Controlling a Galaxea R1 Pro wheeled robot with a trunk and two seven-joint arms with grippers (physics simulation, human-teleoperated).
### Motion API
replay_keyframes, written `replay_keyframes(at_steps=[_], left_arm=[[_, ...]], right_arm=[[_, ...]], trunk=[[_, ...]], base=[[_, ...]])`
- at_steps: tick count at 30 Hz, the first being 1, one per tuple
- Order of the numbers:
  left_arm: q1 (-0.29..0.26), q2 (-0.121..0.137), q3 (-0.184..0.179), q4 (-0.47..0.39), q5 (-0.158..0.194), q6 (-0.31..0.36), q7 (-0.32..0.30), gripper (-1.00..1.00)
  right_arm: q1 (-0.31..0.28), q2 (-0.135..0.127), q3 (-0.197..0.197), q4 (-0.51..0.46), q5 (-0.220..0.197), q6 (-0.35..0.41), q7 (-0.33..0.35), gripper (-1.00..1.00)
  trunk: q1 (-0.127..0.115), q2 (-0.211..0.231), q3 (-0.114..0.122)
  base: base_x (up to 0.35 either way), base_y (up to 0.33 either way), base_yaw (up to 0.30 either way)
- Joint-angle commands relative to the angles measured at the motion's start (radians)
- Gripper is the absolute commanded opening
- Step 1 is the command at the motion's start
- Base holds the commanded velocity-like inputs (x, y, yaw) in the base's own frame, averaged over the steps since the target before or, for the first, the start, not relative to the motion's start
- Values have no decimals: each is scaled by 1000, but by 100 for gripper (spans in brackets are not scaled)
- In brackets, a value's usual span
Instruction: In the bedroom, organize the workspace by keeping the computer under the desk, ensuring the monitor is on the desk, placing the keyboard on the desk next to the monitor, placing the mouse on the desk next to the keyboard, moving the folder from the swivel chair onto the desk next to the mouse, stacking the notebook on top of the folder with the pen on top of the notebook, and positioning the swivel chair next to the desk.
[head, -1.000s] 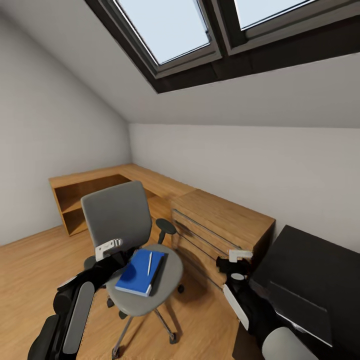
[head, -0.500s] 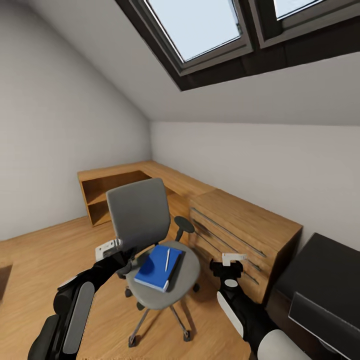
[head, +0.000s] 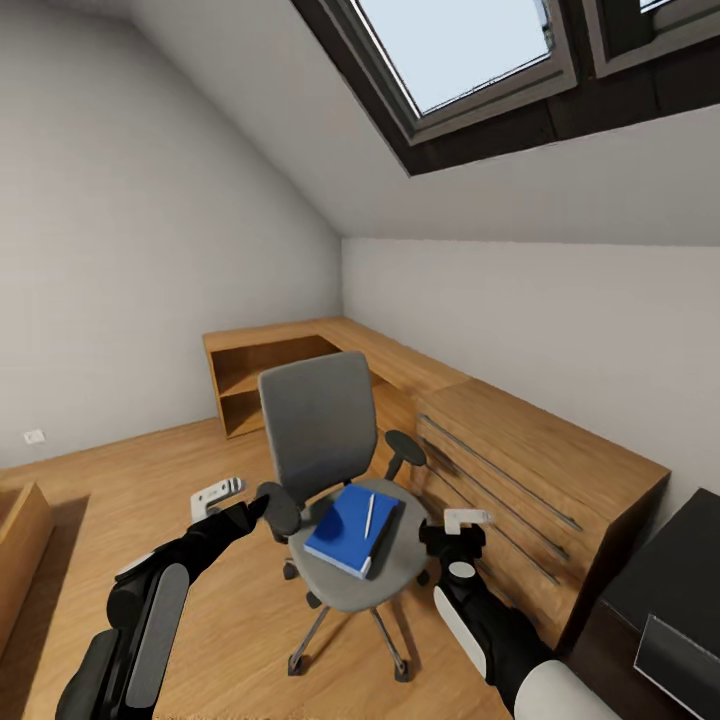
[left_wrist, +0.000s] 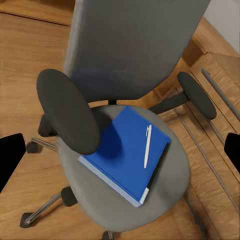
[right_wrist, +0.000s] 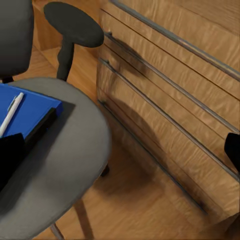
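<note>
Two end effectors flanking swivel chair (head: 345, 500)

The swivel chair (head: 345, 480) seat carries a blue notebook (head: 345, 517) (pen (head: 368, 514) on top).

Grey swivel chair (head: 330, 440) beside the desk (head: 520, 440) holds blue notebook (head: 345, 525), white pen (head: 368, 514) atop.
</note>
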Motion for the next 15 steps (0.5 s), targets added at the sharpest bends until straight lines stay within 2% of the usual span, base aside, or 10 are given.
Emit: replay_keyframes(at_steps=[1,10,15], left_arm=[[-1,-1,2,-1,10,6,6,100],[-1,-1,3,-1,10,6,6,100],[-1,-1,3,-1,10,6,6,100]], right_arm=[[-1,-1,5,0,-5,2,-8,100],[-1,7,12,1,-5,-7,-8,100],[-1,8,24,0,-5,-7,-8,100]], trunk=[[0,-1,-2],[0,-1,-9],[0,-1,-14]], base=[[0,0,260],[0,1,259],[0,89,255]])
